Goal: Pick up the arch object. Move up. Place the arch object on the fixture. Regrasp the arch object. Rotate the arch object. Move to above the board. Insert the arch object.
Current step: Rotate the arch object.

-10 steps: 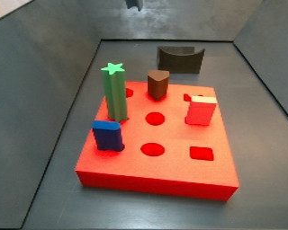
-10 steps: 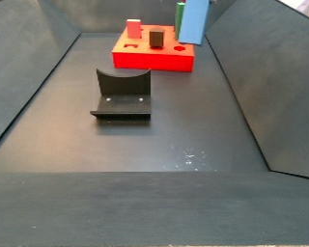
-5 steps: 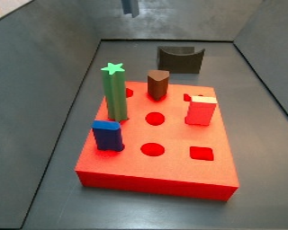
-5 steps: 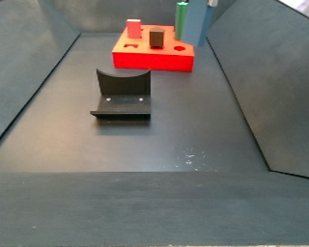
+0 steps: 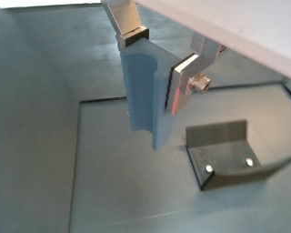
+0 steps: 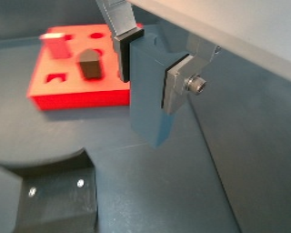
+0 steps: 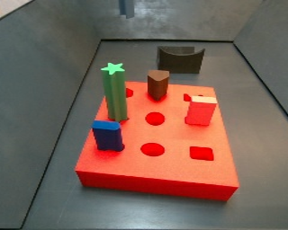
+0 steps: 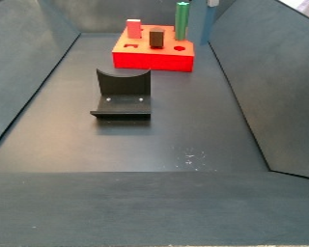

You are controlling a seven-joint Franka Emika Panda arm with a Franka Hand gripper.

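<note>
Dark grey matte floor and sloping walls enclose the scene. High above it, the gripper (image 5: pixel 158 56) clamps the arch object (image 5: pixel 143 91), a long smooth slate-blue prism, between flat silver fingers (image 5: pixel 185 77) in both wrist views. Below, the fixture (image 5: pixel 231 155), a dark bent bracket, stands clear of the flat red board (image 7: pixel 171 153), which carries a green star-topped post (image 7: pixel 114 92).

One board (image 7: pixel 171 166), one fixture (image 8: pixel 121 94), one arch object (image 5: pixel 145 86), four pegs, one hand (image 5: pixel 155 56).
</note>
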